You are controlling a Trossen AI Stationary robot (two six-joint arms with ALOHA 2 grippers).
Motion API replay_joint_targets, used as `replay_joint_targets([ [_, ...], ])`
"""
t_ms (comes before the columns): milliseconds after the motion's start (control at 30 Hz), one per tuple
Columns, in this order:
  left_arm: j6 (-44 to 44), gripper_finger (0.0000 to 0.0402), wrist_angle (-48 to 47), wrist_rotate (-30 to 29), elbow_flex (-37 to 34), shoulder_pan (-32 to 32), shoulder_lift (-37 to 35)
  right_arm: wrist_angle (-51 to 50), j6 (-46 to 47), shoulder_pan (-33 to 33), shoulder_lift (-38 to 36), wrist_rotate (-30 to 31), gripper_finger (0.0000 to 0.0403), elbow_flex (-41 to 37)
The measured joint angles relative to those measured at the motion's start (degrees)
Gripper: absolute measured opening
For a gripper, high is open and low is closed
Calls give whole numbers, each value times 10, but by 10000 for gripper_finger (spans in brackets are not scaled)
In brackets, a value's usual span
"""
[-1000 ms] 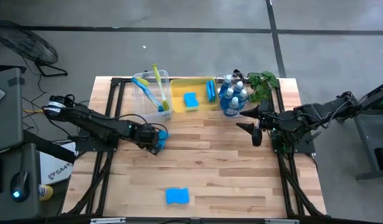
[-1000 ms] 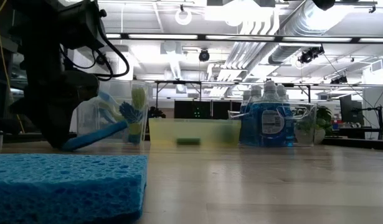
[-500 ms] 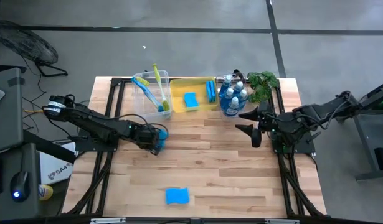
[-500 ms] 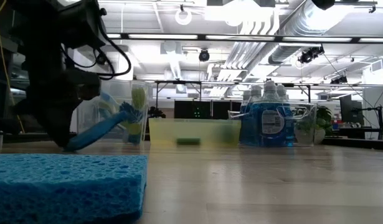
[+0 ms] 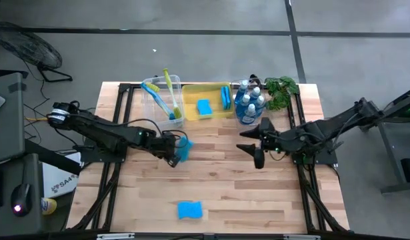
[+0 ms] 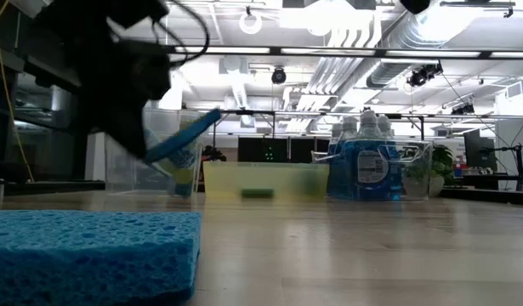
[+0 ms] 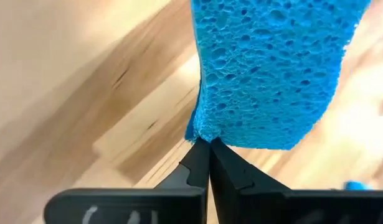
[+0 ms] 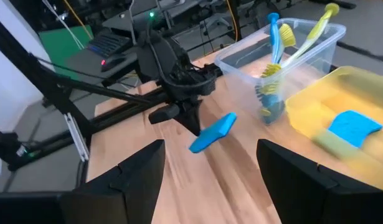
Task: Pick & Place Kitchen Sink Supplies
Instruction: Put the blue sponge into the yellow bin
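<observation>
Left wrist view: my left claw (image 7: 209, 152) pinches the blue sponge (image 7: 272, 68) by one corner; I lift it up off the table as I move it across.

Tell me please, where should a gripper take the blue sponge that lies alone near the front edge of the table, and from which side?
Probably from straight above, across its two long edges near the middle. The loose sponge lies flat on the table with nothing beside it, so both long edges look free for the fingers. The left gripper already holds another sponge; the open right gripper is free.
</observation>
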Motion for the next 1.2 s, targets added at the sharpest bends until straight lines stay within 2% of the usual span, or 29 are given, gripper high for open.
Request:
replay_joint_targets([
  [267, 72, 0, 3, -78, 89, 0, 0, 75, 32, -10, 57, 3, 248, 0],
  [500, 146, 0, 5, -184, 149, 0, 0, 138, 56, -44, 90, -1, 248, 0],
  [700, 186, 0, 64, -286, 156, 0, 0, 223, -15, -73, 116, 5, 248, 0],
  [867, 215, 0, 110, -346, 157, 0, 3, 290, -115, -91, 144, 40, 248, 0],
  [1033, 247, 0, 143, -381, 157, 0, 4, 342, -180, -106, 162, 43, 248, 0],
  [1200, 267, 0, 164, -399, 157, 0, 4, 387, -204, -123, 176, 43, 248, 0],
])
